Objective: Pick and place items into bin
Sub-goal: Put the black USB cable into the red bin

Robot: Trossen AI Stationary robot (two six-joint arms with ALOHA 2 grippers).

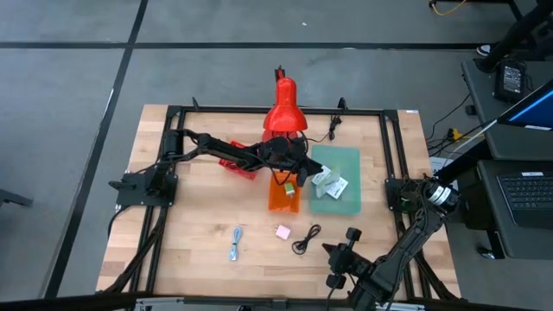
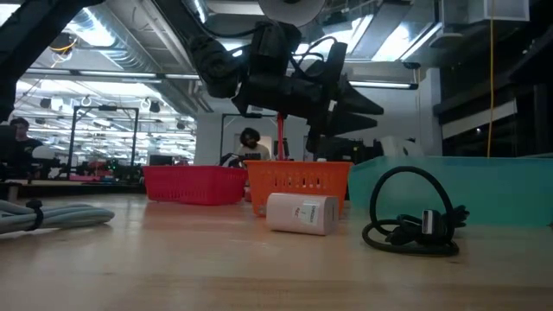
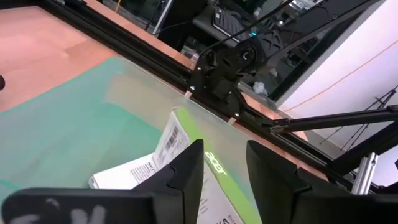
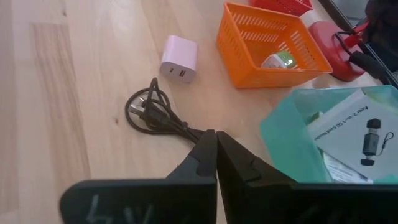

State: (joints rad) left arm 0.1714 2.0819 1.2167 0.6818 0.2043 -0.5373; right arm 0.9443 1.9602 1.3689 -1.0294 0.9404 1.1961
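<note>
Left gripper (image 1: 302,170): arm stretched across the table, hovering at the teal bin (image 1: 346,200) edge above white packets (image 1: 331,183); jaws spread, empty.
Right gripper (image 1: 335,252): low near the front edge, jaws pressed together, beside the black cable (image 1: 306,238).

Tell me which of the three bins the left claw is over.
The teal bin, rightmost and holding white packets. The left claw hangs at its edge; the orange bin and red bin lie further left.

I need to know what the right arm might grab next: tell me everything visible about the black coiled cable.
The black coiled cable is a thin, rubbery-looking cord wound into a loose loop, its plug ends bunched at one side. It rests on the wooden table with its loop arching up, beside but apart from the pinkish-white cube, near the shut right gripper. Nothing grips it.
</note>
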